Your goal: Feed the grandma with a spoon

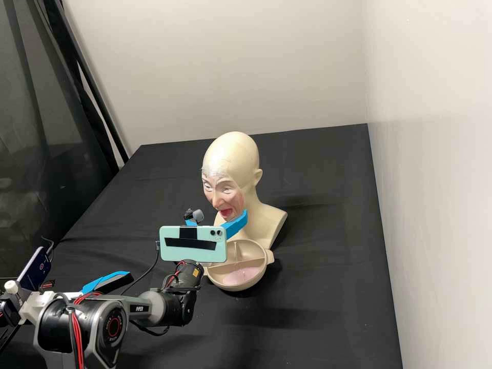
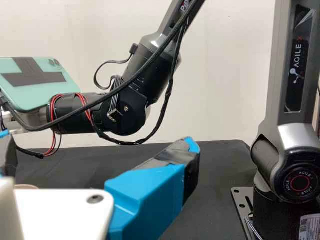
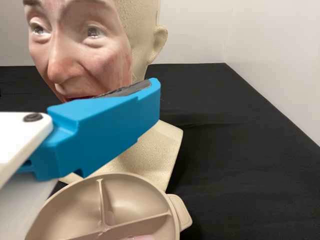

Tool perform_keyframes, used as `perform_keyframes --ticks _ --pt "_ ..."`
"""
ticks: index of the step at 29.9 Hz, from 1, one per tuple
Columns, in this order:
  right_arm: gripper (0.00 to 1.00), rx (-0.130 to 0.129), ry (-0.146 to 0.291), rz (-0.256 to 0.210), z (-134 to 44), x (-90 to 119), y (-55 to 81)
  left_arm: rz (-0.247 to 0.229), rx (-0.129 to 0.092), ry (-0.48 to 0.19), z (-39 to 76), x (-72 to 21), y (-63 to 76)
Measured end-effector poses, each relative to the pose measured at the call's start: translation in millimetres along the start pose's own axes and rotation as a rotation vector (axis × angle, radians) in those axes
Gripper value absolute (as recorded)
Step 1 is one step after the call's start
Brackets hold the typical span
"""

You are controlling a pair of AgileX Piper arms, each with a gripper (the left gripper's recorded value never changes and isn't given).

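Note:
The grandma head (image 1: 230,177) stands mid-bench with its mouth open, and appears large in the right wrist view (image 3: 85,45). A beige divided bowl (image 1: 259,245) with pink food (image 1: 236,277) sits right in front of its chest (image 3: 150,187). My right gripper (image 1: 220,216) is raised above the bowl at the chin, open. One blue finger (image 3: 110,120) lies just below the mouth, the other (image 1: 192,219) is off to the left. My left gripper (image 1: 110,281) rests low at the front left, open and holding nothing, its finger (image 2: 160,180) over the bench.
A teal phone (image 1: 193,243) is mounted on the right wrist. A white wall (image 1: 430,179) runs along the bench's right edge and a dark panel (image 1: 36,128) along the left. The right arm's elbow and cables (image 2: 125,100) hang in front of the left gripper.

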State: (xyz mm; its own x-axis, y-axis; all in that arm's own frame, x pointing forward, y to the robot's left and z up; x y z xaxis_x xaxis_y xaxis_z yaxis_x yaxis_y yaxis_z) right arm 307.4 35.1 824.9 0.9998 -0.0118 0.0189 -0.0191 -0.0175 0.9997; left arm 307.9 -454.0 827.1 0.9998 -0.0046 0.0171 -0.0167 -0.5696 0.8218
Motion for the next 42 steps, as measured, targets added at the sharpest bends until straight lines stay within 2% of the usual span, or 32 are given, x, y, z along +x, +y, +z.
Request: perform_keyframes --ticks 15,17,19,24,27,28,31,34,42 --pt "1.0 0.0 0.0 0.0 0.0 0.0 0.0 0.0 0.0 0.002 -0.6 0.0 0.1" --pt "1.0 0.0 0.0 0.0 0.0 0.0 0.0 -0.004 0.007 0.0 -2.5 -0.8 -0.6" --pt "1.0 0.0 0.0 0.0 0.0 0.0 0.0 -0.013 -0.002 0.01 -6.9 -2.8 -2.4" --pt "1.0 0.0 0.0 0.0 0.0 0.0 0.0 -0.045 -0.03 0.059 -24.3 -9.9 -10.0" --pt "1.0 0.0 0.0 0.0 0.0 0.0 0.0 -0.065 -0.05 0.115 -40.7 -13.6 -15.3" --pt "1.0 0.0 0.0 0.0 0.0 0.0 0.0 -0.067 -0.064 0.134 -46.1 -14.6 -16.3" --pt "1.0 0.0 0.0 0.0 0.0 0.0 0.0 -0.069 -0.071 0.181 -59.7 -16.2 -17.5" --pt "1.0 0.0 0.0 0.0 0.0 0.0 0.0 -0.069 -0.092 0.223 -71.1 -20.1 -17.9" --pt "1.0 0.0 0.0 0.0 0.0 0.0 0.0 -0.056 -0.095 0.299 -94.1 -26.1 -16.5"
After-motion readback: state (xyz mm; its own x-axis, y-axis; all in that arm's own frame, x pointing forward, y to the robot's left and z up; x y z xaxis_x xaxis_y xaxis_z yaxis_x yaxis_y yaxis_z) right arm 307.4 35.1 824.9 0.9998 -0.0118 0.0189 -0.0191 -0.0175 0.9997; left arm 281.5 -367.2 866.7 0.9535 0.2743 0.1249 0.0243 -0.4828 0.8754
